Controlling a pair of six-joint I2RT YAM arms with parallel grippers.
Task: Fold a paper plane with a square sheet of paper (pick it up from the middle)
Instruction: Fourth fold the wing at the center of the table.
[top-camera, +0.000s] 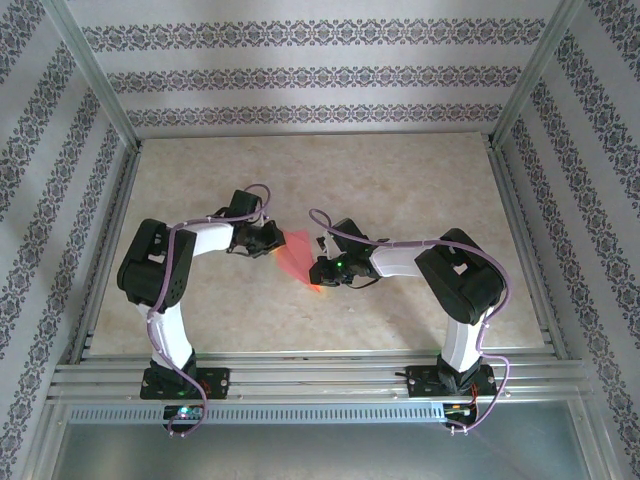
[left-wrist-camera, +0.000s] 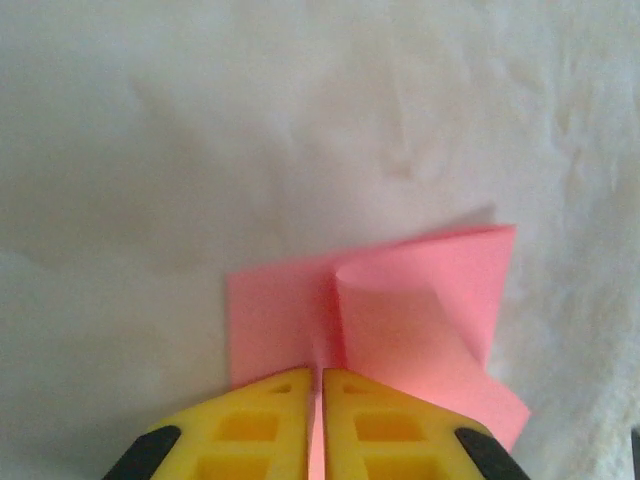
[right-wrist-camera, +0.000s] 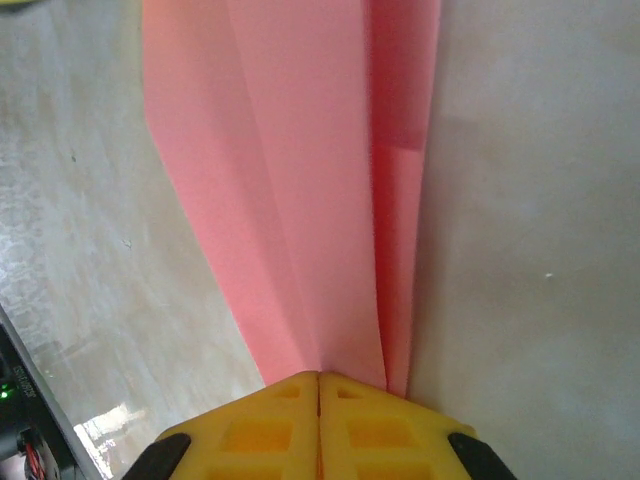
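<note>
The pink paper plane (top-camera: 296, 260) lies between my two grippers on the middle of the table. It is a narrow folded piece with layered flaps. My left gripper (top-camera: 274, 243) is at its upper left end. In the left wrist view the yellow fingers (left-wrist-camera: 260, 420) stand a thin slit apart with pink paper (left-wrist-camera: 420, 320) running into the slit, and one flap curls up to the right. My right gripper (top-camera: 318, 278) holds the lower right end. In the right wrist view its jaws (right-wrist-camera: 319, 375) are pressed together on the long creased layers (right-wrist-camera: 300, 200).
The beige table top (top-camera: 400, 190) lies under both arms. Aluminium rails (top-camera: 320, 375) run along the near edge, and frame posts and patterned walls (top-camera: 320, 75) close in the sides and back. A dark arm part (right-wrist-camera: 25, 420) shows at the lower left.
</note>
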